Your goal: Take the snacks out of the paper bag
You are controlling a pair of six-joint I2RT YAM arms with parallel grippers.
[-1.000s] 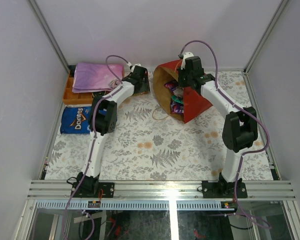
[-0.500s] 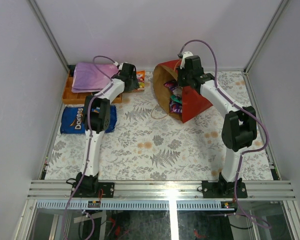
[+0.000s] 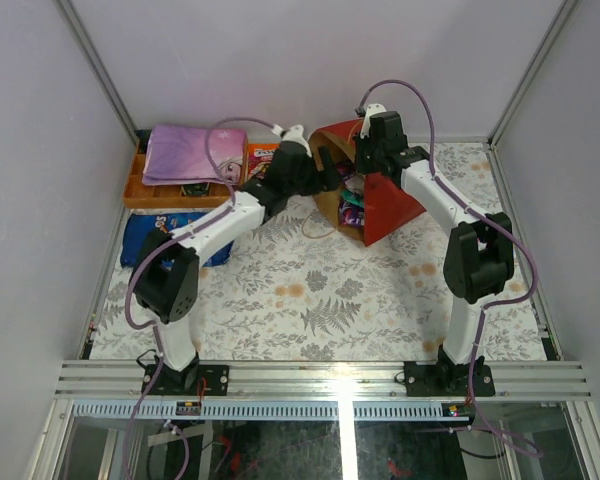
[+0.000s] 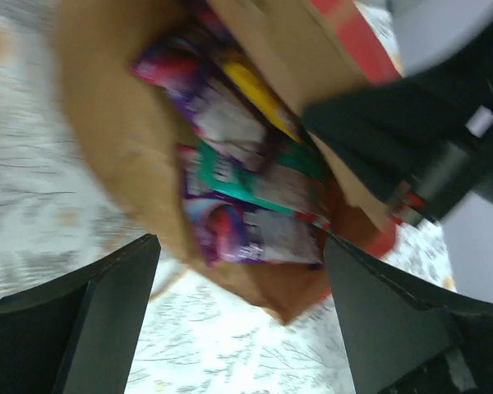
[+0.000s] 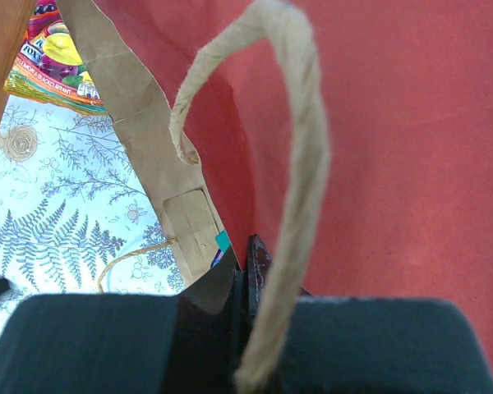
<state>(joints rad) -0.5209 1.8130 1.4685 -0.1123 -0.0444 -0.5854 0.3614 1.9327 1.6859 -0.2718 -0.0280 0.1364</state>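
Note:
The red paper bag [image 3: 392, 205] lies on its side at the back, its brown mouth facing left. Several snacks [image 3: 352, 205] sit inside: purple [image 4: 246, 234], green [image 4: 246, 176] and yellow [image 4: 251, 90] packets. My left gripper [image 3: 327, 176] is at the bag's mouth. In the left wrist view the left gripper [image 4: 240, 246] is open, its fingers either side of the packets without touching them. My right gripper [image 3: 366, 150] is shut on the bag's upper rim; it [image 5: 248, 271] pinches the red wall [image 5: 394, 123] beside the string handle [image 5: 304, 164].
An orange tray [image 3: 138, 192] with a folded purple cloth [image 3: 185, 152] stands at the back left. A blue Doritos bag [image 3: 140, 238] lies in front of it, partly under my left arm. One orange packet [image 3: 262, 155] lies beside the tray; the same packet [image 5: 53, 61] shows beyond the bag in the right wrist view.
My left arm has swung right from the tray area to the bag's mouth, and its jaws have widened. The right arm and the bag have not moved.

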